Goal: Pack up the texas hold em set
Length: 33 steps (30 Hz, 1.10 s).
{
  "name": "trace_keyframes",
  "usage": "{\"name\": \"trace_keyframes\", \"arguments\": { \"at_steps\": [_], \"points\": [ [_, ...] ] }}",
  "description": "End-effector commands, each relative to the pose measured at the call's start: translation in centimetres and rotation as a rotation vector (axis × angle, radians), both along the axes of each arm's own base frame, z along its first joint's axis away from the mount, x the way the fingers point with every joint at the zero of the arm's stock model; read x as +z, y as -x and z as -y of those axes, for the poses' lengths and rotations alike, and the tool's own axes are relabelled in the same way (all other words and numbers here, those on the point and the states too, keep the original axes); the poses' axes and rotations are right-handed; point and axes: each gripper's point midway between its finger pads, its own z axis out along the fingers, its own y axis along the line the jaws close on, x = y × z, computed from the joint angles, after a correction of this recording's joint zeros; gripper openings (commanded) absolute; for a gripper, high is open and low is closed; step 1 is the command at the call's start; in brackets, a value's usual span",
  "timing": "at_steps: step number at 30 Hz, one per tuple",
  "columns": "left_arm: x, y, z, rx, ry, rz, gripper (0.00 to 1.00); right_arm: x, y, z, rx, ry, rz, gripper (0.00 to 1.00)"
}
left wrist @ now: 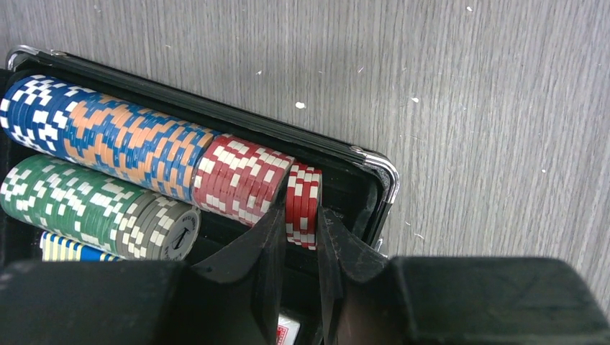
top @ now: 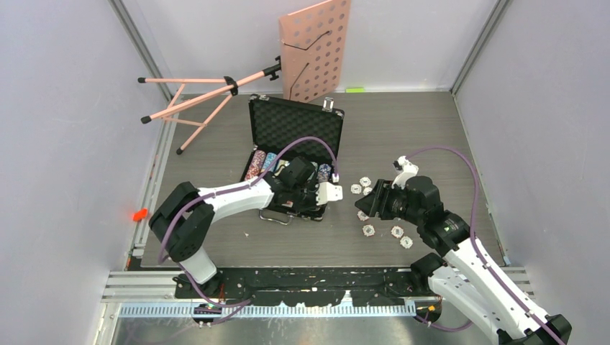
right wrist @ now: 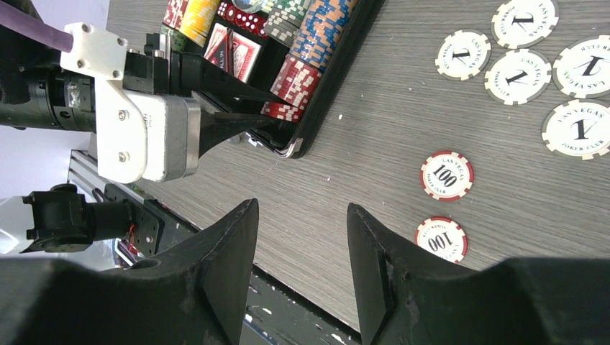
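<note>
The black case [top: 293,121] lies open, its lid propped up at the back, with rows of striped chips in the base. In the left wrist view my left gripper [left wrist: 301,215] is shut on a few red-and-white chips [left wrist: 303,194], held on edge at the end of the red row [left wrist: 241,180], by the case's silver corner [left wrist: 385,172]. In the top view the left gripper [top: 321,203] is over the case's near right corner. My right gripper [right wrist: 302,215] is open and empty, hovering over bare table to the right of the case [right wrist: 309,136]. Two red 100 chips [right wrist: 446,175] lie near it.
Several white chips [right wrist: 518,75] lie loose on the table right of the case, and more are near my right gripper [top: 362,210]. A pink perforated music stand [top: 316,47] and its tripod [top: 194,100] lie behind the case. Card decks [right wrist: 241,50] and red dice [right wrist: 248,21] sit inside the case.
</note>
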Motion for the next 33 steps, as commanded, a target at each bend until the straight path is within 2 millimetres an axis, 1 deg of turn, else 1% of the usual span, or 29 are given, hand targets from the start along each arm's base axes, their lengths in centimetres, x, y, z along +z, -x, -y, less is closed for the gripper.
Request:
{"name": "trace_keyframes", "arguments": {
  "at_steps": [1,7,11,13,16,18,20,22,24,25,26,27,28,29,30,31,32,33],
  "points": [
    [4.0,-3.1,0.8,0.061,0.091,0.161,0.25,1.3,-0.3,-0.1,-0.011,-0.023,0.026,0.54],
    [4.4,-2.6,0.4,0.058,0.086,0.151,0.27,1.2,-0.3,-0.1,-0.014,-0.023,0.021,0.54],
    [3.9,-1.4,0.4,0.016,0.077,0.111,0.35,0.5,-0.3,-0.2,-0.017,-0.009,-0.012,0.54],
    [3.6,-1.1,0.5,0.004,0.078,0.099,0.36,0.2,-0.4,-0.2,-0.017,-0.002,-0.031,0.54],
    [3.3,-1.4,0.5,0.019,0.067,0.102,0.36,0.1,-0.3,-0.3,-0.017,-0.003,-0.039,0.54],
    [3.8,-1.9,0.4,0.048,0.069,0.12,0.33,0.1,-0.3,-0.2,-0.017,-0.005,-0.041,0.54],
    [4.6,-2.4,0.3,0.079,0.089,0.153,0.34,0.0,-0.2,-0.1,-0.024,-0.001,-0.046,0.54],
    [5.2,-2.3,0.2,0.095,0.119,0.167,0.38,-0.8,-0.3,0.1,-0.036,0.027,-0.081,0.54],
    [5.6,-1.8,0.1,0.109,0.152,0.157,0.42,-1.8,-0.4,0.5,-0.057,0.068,-0.134,0.55],
    [5.7,-1.6,0.0,0.115,0.165,0.151,0.43,-2.3,-0.3,0.9,-0.075,0.095,-0.166,0.58],
    [5.8,-1.3,-0.1,0.125,0.177,0.145,0.47,-2.8,-0.4,1.1,-0.087,0.119,-0.195,0.6],
    [6.0,-1.2,-0.2,0.141,0.191,0.142,0.57,-3.1,-0.4,1.6,-0.113,0.153,-0.218,0.66],
    [6.3,-1.2,-0.4,0.173,0.21,0.14,0.68,-3.7,-0.6,2.1,-0.134,0.187,-0.243,0.7],
    [6.7,-1.3,-0.6,0.204,0.231,0.143,0.71,-3.9,-0.5,2.4,-0.145,0.208,-0.263,0.76],
    [7.1,-1.3,-0.7,0.224,0.254,0.144,0.75,-4.4,-0.6,2.7,-0.159,0.232,-0.285,0.79],
    [7.6,-1.3,-0.8,0.256,0.28,0.143,0.93,-4.5,-0.7,2.8,-0.168,0.24,-0.294,0.93],
    [8.0,-1.5,-1.1,0.309,0.306,0.138,0.99,-4.9,-0.9,3.0,-0.181,0.261,-0.313,0.96],
    [8.4,-2.1,-1.8,0.397,0.319,0.141,0.99,-5.0,-1.1,3.2,-0.196,0.28,-0.317,0.99]
  ]
}}
